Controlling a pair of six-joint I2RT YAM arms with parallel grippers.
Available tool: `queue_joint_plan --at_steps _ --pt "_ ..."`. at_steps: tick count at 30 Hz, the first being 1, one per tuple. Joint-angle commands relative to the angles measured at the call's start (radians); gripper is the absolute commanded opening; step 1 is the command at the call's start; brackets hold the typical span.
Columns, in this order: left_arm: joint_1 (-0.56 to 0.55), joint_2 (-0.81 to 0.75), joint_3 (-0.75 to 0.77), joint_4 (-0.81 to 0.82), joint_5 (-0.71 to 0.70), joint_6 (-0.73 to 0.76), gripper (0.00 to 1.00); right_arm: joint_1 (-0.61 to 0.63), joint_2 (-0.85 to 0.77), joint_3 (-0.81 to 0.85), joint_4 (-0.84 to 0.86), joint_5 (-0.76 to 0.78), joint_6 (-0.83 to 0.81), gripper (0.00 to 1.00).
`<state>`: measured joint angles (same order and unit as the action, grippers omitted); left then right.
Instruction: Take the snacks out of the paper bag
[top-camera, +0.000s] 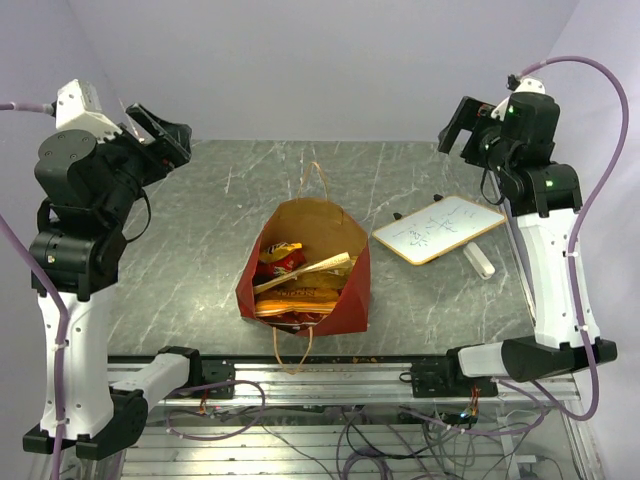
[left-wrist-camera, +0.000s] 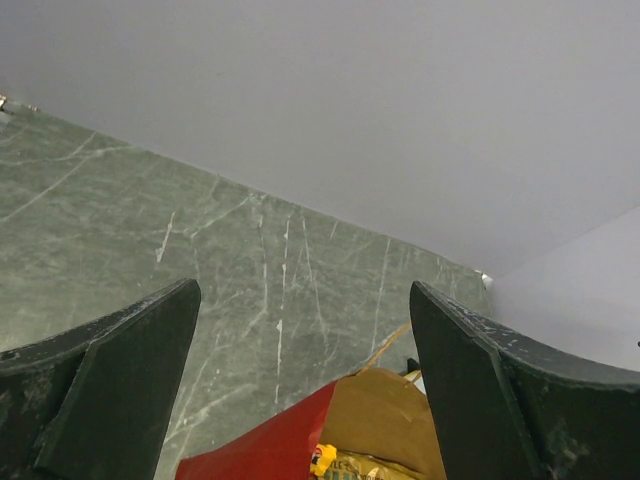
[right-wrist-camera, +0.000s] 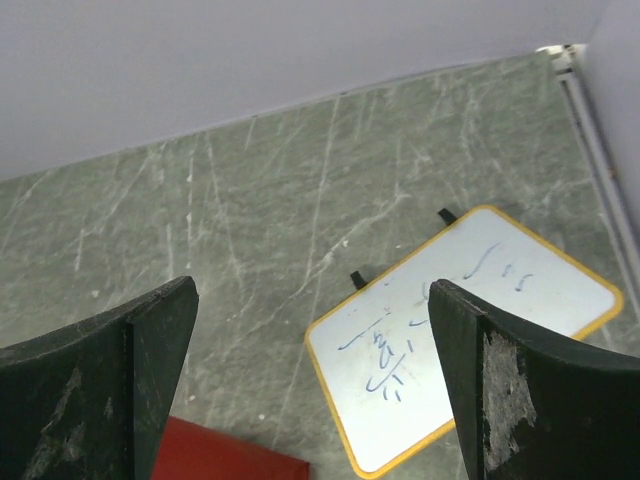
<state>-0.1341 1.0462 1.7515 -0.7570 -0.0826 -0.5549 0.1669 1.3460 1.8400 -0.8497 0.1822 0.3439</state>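
Unpacking not begun: snacks (top-camera: 285, 265) lie in the bag (top-camera: 355, 295), centre frame.
Left pincer (left-wrist-camera: 302, 300) and right pincer (right-wrist-camera: 312, 290) both gape; next, one likely dips inside.

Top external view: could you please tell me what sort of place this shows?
Probably a robotics lab bench: aluminium rail with loose wiring, grey-green marbled tabletop walled by plain panels, red paper carrier bag staged centrally.

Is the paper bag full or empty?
Full: several snack packets lie inside the open paper bag.
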Motion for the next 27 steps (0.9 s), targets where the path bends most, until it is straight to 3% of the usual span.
queue_joint_plan --at_steps 1,6,10,19,27 --pt "-0.011 -0.012 -0.015 -0.055 -0.016 -0.035 0.96 -0.049 0.000 -0.012 0.049 -0.217 0.043 1.00" --pt "-0.013 -0.017 -0.035 -0.114 0.057 -0.053 0.94 -0.076 -0.006 -0.116 0.147 -0.530 0.072 1.00" --pt "-0.014 -0.022 -0.070 -0.161 0.160 -0.073 0.92 -0.034 0.025 -0.146 0.160 -0.692 0.048 1.00" --pt "-0.017 -0.016 -0.176 -0.251 0.377 -0.094 0.97 0.268 0.232 -0.032 0.140 -0.702 -0.033 0.99" --pt "-0.019 -0.005 -0.195 -0.284 0.459 -0.098 0.96 0.394 0.396 0.106 0.130 -0.684 -0.096 0.77"
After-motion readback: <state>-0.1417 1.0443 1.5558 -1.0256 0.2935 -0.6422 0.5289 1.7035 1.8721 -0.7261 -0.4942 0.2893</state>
